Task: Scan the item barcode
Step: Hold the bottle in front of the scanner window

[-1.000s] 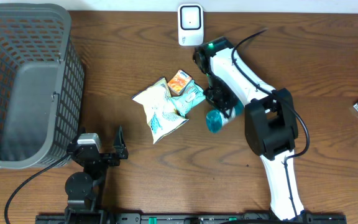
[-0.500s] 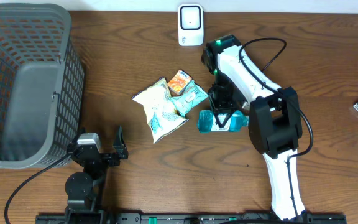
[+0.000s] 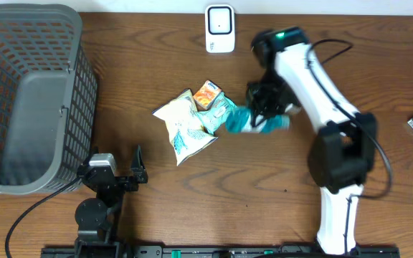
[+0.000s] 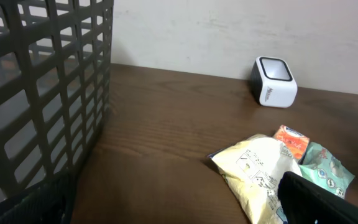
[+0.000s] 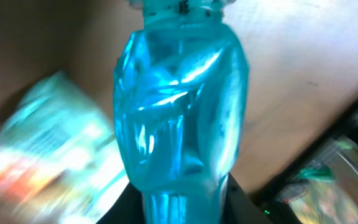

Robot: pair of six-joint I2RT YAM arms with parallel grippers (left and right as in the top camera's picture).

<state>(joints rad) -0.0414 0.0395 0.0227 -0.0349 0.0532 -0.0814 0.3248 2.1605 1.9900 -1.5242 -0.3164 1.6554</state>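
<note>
Right tool point(image 3: 262, 115) is clamped on the see-through blue bottle point(image 3: 253, 122), which lies sideways over the desk point(image 3: 192, 193). It's just beside the pile of snack bags point(image 3: 192, 125), with the white scanner point(image 3: 220, 29) near the far edge. The right wrist cam is blurry and the bottle fills it. Left tool point(image 3: 139, 169) is spread wide near the gray basket point(image 3: 20, 93), gripping nothing.

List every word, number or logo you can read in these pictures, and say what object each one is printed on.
Nothing reads clearly.
White box-shaped scanner: small dark marking on its side, too small.
Pale yellow snack bag: printed lines, too small.
Orange packet and teal-green packet: print blurred.
Translucent blue plastic bottle: blurred, no label legible.
</note>
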